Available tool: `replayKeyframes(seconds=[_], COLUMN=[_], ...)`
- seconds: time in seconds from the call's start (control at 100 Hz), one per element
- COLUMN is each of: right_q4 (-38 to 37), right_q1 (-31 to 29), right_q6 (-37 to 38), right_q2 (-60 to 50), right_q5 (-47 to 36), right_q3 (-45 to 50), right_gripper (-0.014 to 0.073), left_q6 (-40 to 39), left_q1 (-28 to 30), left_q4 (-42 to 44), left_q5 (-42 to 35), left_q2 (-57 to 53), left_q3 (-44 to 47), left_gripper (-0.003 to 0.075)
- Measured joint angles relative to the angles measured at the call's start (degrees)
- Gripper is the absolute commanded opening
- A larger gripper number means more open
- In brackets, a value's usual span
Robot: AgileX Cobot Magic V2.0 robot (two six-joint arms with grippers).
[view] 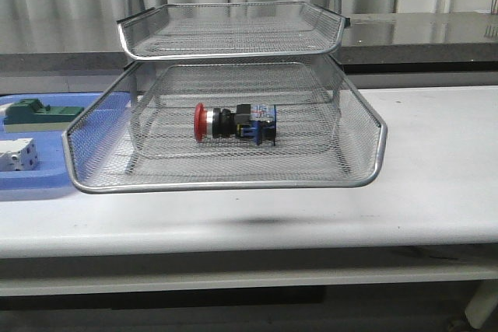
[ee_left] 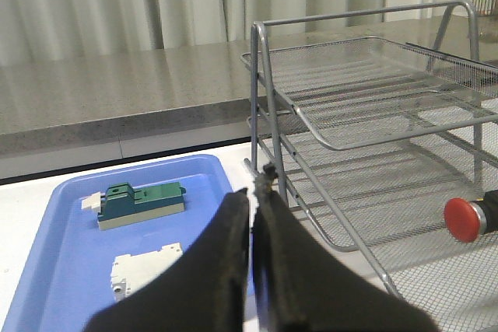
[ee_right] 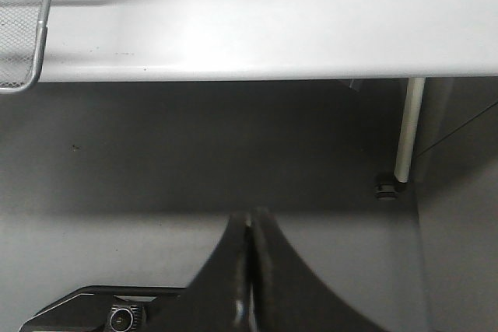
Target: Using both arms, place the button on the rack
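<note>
Front view: wire-mesh rack stands on white table, tiers stacked, lowest tray projecting nearest. Button lies on its side on the mesh of the lower tray, approx. centre, red mushroom head pointing left, blue/dark rear block to the right; nothing grips it. Left of rack, partly behind its near-left corner: flat blue tray w/ green block on beige base at the far side and white blocky part nearer. No arm shows in the front view. Left wrist view: left gripper is up above the blue tray's right edge, just beside the rack's left frame; fingers pressed together, tips closed, nothing between them. Same view shows the button's red head at the right edge, well apart from the gripper. Right wrist view: right gripper hangs off the table's near edge, over the floor, by a table leg; fingers likewise closed tight, empty. Rack corner visible only at upper left there.
</note>
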Motion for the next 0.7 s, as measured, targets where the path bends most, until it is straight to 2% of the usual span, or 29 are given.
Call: replayKeyframes(seconds=[0.7], right_q4=[0.00], right_q1=[0.00], right_q6=[0.15], right_q2=[0.00], right_q5=[-3.65], right_q3=[0.00], right_gripper=[-0.0067], left_q6=[0.00], left_q1=[0.00], left_q4=[-0.09], left_q5=[-0.13], left_q2=[0.00], left_q3=[0.00], left_gripper=[-0.0020])
